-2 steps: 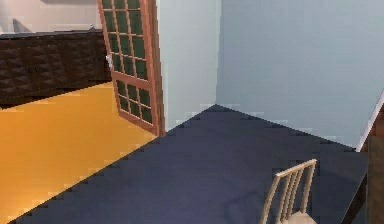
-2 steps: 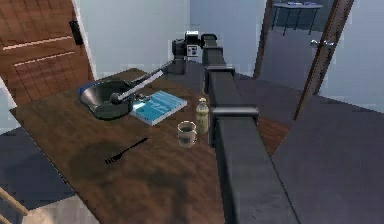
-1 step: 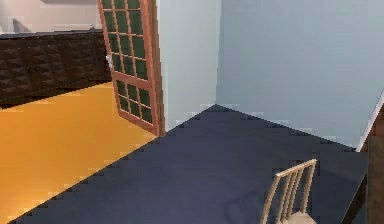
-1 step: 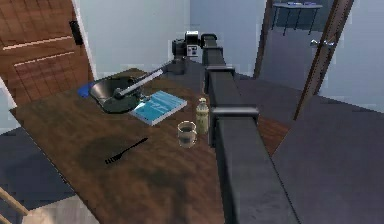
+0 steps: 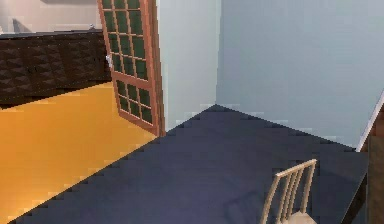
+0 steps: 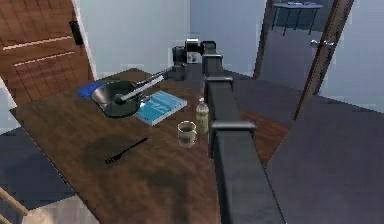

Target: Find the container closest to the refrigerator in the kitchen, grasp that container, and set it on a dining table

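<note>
Nearest me, the dark arm (image 6: 232,160) runs up the arm side view over the wooden table (image 6: 70,130). Its tool (image 6: 168,76) sits by a dark pan (image 6: 112,102); I cannot tell how its fingers stand or whether it holds anything. A small round container (image 6: 186,131) stands on the table beside a bottle (image 6: 201,115), just left of the arm, near a blue book (image 6: 158,108) and a fork (image 6: 125,152). The forward view gives me a wooden chair (image 5: 290,195), a glazed door (image 5: 130,60) and dark blue floor (image 5: 200,160).

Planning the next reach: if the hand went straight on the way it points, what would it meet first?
Probably the dark pan on the table, just beyond the hand; depth is unclear.
</note>
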